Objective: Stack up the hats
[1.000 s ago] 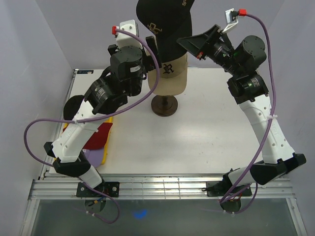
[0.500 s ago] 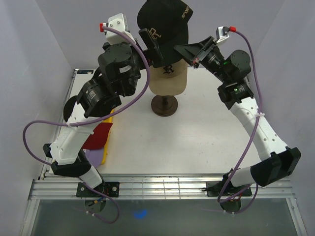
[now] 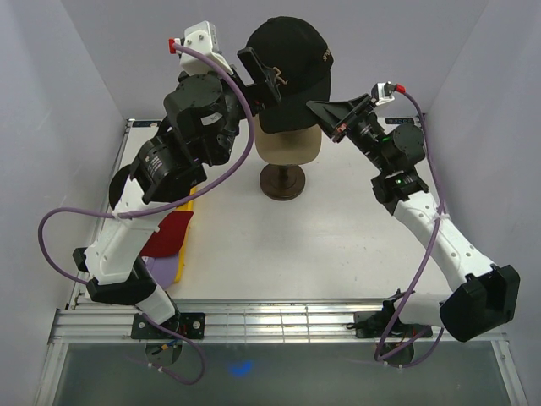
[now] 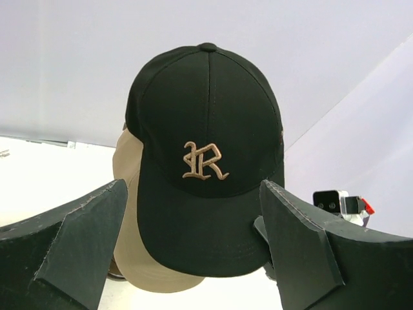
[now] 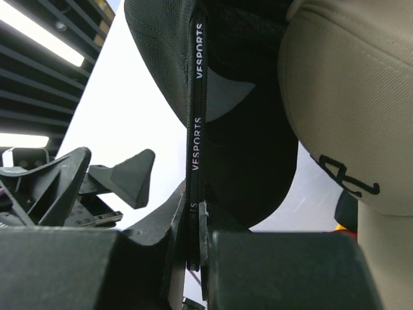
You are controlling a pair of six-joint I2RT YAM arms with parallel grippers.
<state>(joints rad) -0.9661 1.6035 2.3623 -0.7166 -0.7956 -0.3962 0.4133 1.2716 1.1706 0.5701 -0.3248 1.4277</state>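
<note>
At the upper centre of the overhead view, a black cap (image 3: 296, 46) with a gold R lies over a tan cap (image 3: 287, 145) on a dark stand (image 3: 282, 181). Its brim points down the frame, toward the arms, and its long axis runs top to bottom. The right gripper (image 3: 328, 116) pinches the cap's back strap; the left gripper (image 3: 264, 78) is spread wide at the cap's front

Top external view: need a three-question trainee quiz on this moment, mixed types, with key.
1. Multiple choice: which arm's jaws are clamped on the black cap? A left, B right, C neither.
2. True or false: the cap beneath the black cap is blue.
3. Fill in: the letter stitched on the black cap's front is ___.
Key: 1 B; 2 false, it is the tan cap; 3 R.
</note>
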